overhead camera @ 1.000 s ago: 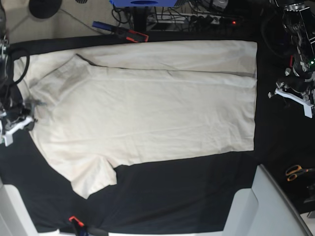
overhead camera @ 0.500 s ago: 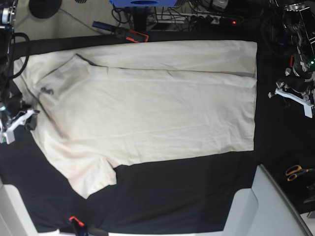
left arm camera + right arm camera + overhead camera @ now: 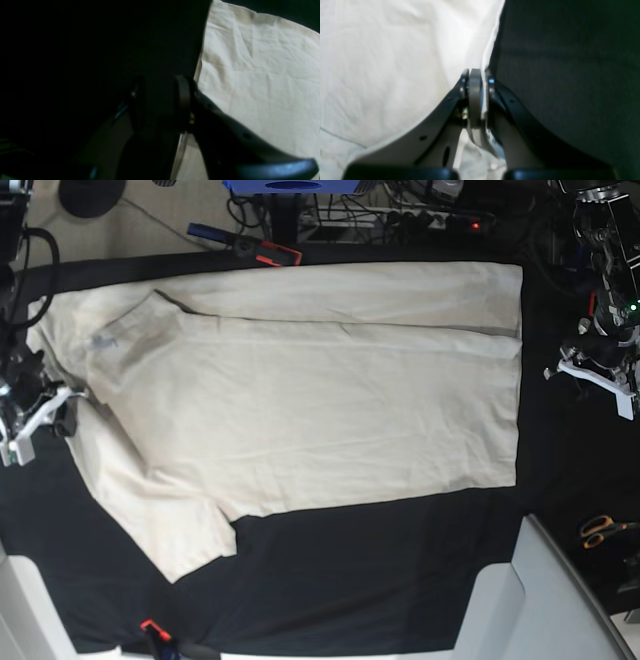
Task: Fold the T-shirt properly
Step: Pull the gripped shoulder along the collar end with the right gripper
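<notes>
The cream T-shirt lies spread on the black table cover, its hem toward the right and its neck end toward the left. Its far long side is folded inward. My right gripper is at the neck end and is shut on the shirt's edge. The right wrist view shows a thin strip of cloth pinched in that gripper, with the T-shirt spreading to its left. My left gripper rests over the black cover just past the hem. In the left wrist view this gripper is open and empty, and the T-shirt lies to its right.
Orange-handled scissors lie at the right edge. A pale grey panel stands at the front right corner. A blue and red tool and cables lie behind the table. A small orange clamp holds the cover's front edge.
My right gripper has moved slightly toward the back, drawing the neck end with it. A new fold has formed there, and the small label mark has shifted back. The left arm has not moved.
</notes>
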